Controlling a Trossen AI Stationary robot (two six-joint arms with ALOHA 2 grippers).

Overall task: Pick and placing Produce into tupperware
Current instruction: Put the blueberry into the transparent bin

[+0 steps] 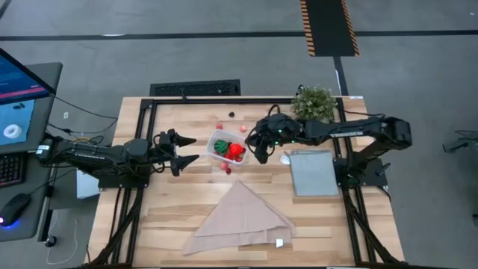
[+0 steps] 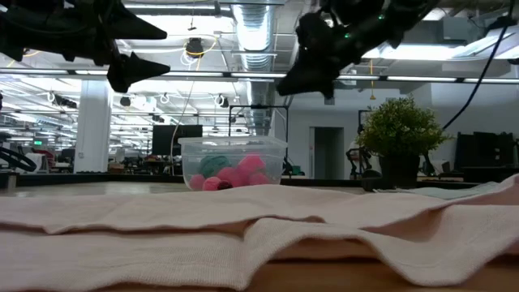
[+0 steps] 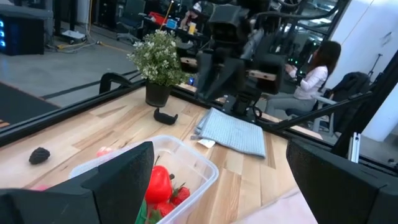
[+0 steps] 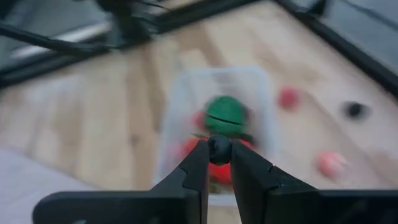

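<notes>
The clear tupperware (image 1: 226, 145) stands on the table's middle, holding a red pepper-like piece (image 3: 158, 184) and a green striped ball (image 4: 225, 115). My right gripper (image 4: 219, 163) hangs above the tub's right side (image 1: 258, 149), shut on a small dark berry. My left gripper (image 1: 188, 149) hovers open, left of the tub and above table height (image 2: 150, 50). Loose bits lie on the wood around the tub: a red one (image 1: 219, 125), a dark one (image 1: 231, 114), a pink one (image 1: 243, 128) and another red one (image 1: 226, 169). My right gripper pinches a small dark berry (image 4: 219, 148) between its two fingertips, only at their free ends. The fingers slant down from the table's right side. The berry is lifted clear, over the tub's contents.
A bushy potted plant (image 1: 314, 103) stands at the far right, with a folded grey cloth (image 1: 314, 172) in front of it. A beige folded cloth (image 1: 239, 220) covers the near middle. A small black object (image 3: 165, 116) lies near the plant. A person (image 3: 317, 74) sits beyond the table.
</notes>
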